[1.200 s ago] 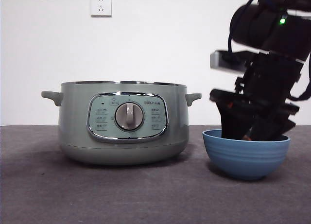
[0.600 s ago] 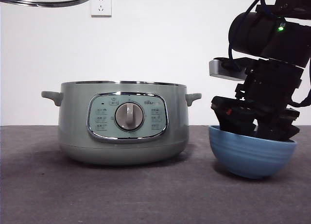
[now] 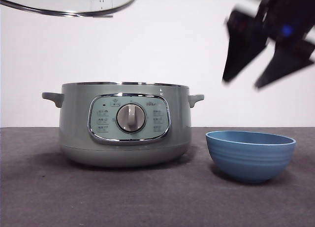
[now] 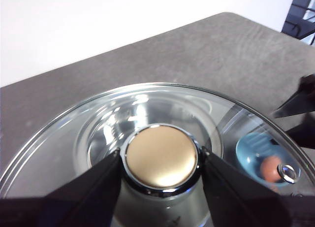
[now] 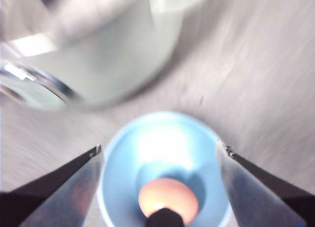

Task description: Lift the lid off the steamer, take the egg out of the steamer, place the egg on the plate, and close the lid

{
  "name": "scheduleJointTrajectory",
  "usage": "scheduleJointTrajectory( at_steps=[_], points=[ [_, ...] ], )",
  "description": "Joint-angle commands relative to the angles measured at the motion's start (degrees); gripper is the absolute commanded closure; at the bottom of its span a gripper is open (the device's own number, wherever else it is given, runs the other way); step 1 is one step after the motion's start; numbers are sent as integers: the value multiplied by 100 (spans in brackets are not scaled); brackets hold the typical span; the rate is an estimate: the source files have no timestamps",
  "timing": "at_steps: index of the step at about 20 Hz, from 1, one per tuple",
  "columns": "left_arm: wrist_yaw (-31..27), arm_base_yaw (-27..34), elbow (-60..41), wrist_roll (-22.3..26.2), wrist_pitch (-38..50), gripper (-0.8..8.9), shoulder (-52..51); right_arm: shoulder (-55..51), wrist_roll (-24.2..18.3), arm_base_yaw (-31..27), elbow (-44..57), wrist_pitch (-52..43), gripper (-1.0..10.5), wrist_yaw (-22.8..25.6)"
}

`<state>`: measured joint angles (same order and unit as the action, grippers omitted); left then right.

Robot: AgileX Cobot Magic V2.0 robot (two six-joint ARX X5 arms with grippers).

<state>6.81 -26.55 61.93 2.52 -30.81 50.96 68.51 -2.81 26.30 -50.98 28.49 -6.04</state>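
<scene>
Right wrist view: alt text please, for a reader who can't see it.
An orange-brown egg lies in the blue bowl on the grey table, framed by the open right gripper above it. The pale green steamer sits blurred beyond.

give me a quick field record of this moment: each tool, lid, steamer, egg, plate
left tool: shut on the lid's knob, holding it up in the air
lid: above the steamer, not on it
steamer: open, on the table
right tool: open and empty, above the plate
egg: lying in the plate
plate: on the table beside the steamer, apart from it
left to do: put the lid on the steamer
</scene>
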Motion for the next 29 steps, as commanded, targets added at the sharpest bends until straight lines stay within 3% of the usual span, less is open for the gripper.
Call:
scheduleJointTrajectory(
  at_steps=[1,7,11,18,29],
  points=[
    [122,-13,39,46,754,822,315,-713,52,15,13,116,555,13],
    [120,-11,39,68,1950,822,1510,-2378,391,15,13,409,556,17],
    [109,-15,39,72,2555,822,2177,-2907,595,15,13,518,556,13],
    [79,-79,39,79,3200,822,2942,-3082,599,15,13,828,556,0],
    [-79,-83,39,358,3423,822,3425,-3082,601,17,13,955,561,-9]
  ],
)
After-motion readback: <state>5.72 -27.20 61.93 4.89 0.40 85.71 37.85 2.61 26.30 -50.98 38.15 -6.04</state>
